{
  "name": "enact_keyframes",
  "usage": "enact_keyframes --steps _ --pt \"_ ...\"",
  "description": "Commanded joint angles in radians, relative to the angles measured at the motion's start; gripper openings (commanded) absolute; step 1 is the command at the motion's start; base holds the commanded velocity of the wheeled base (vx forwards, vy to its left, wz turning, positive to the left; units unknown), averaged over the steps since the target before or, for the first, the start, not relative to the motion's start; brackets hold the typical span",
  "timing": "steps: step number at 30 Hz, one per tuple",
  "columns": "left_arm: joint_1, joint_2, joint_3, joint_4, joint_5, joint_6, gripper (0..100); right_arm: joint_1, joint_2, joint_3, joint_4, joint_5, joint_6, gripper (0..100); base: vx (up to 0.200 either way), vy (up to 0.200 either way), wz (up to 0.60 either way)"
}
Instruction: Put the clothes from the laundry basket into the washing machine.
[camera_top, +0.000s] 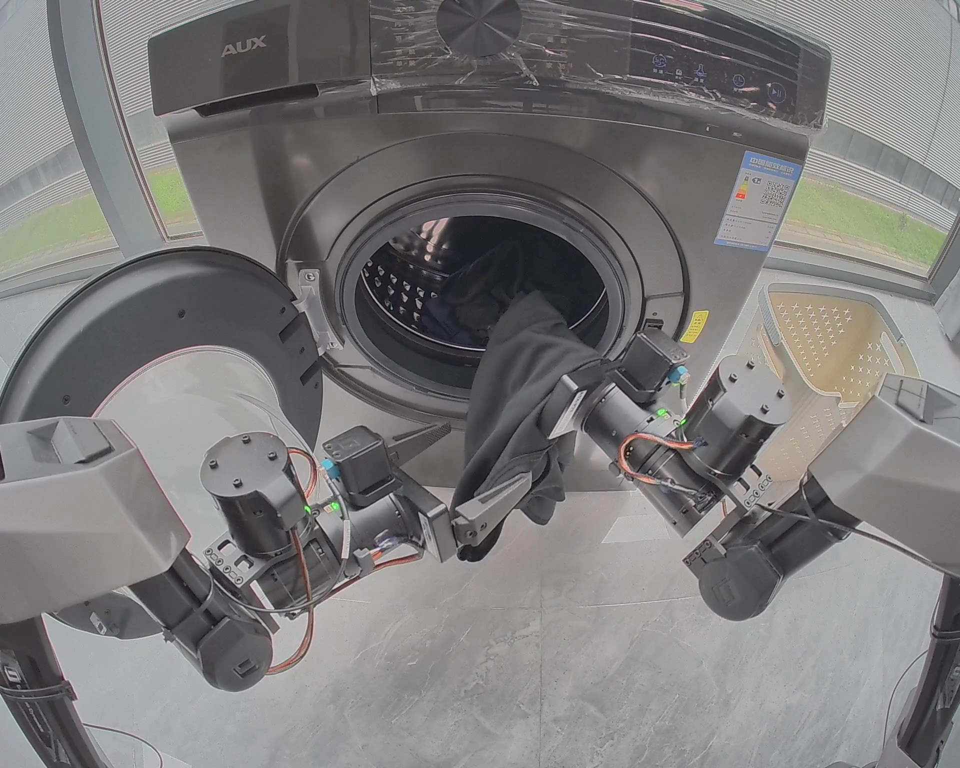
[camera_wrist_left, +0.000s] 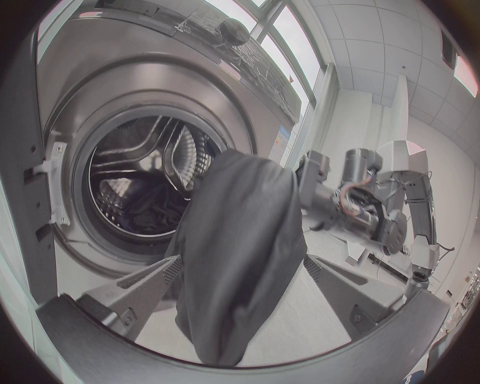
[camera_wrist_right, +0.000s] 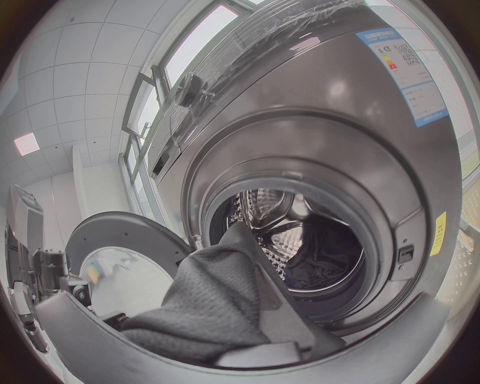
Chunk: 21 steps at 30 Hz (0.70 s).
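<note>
Hanging lengthwise over the lower door rim of the washing machine (camera_top: 250, 170): dark garment (camera_top: 510, 400), pinched by right gripper (camera_top: 560, 395), drum (camera_top: 420, 290) just ahead; left gripper (camera_top: 490, 455) spread wide, straddling its lower end.

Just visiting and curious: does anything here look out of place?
Yes: a dark garment hangs from the right claw outside the washing machine drum, dangling down the front. Crinkled plastic film covers the control panel.

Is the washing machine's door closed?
No, the round door hangs wide open to one side, so you can see dark clothes inside the shiny drum.
</note>
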Motion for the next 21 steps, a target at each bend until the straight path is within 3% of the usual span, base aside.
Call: enact_keyframes --steps 1,8,14,16,21 --pt "0.0 0.04 -0.054 0.001 0.004 0.001 100 0.024 0.021 0.004 0.0 0.0 0.0 0 0.0 0.0 0.0" --pt "0.003 0.125 -0.103 0.0 0.004 0.002 100 0.048 0.005 0.007 0.0 -0.045 -0.003 0 0.0 0.0 0.0" --pt "0.002 0.154 -0.117 0.0 0.002 0.004 100 0.073 -0.018 0.007 0.008 -0.049 -0.001 0 0.0 0.0 0.0" --pt "0.011 0.184 -0.166 0.001 0.007 0.019 100 0.09 -0.033 0.008 0.011 -0.057 -0.001 0 0.0 0.0 0.0" --pt "0.025 0.232 -0.251 0.003 0.031 0.016 100 0.116 -0.059 0.048 0.009 -0.066 -0.001 0 0.0 0.0 0.0"
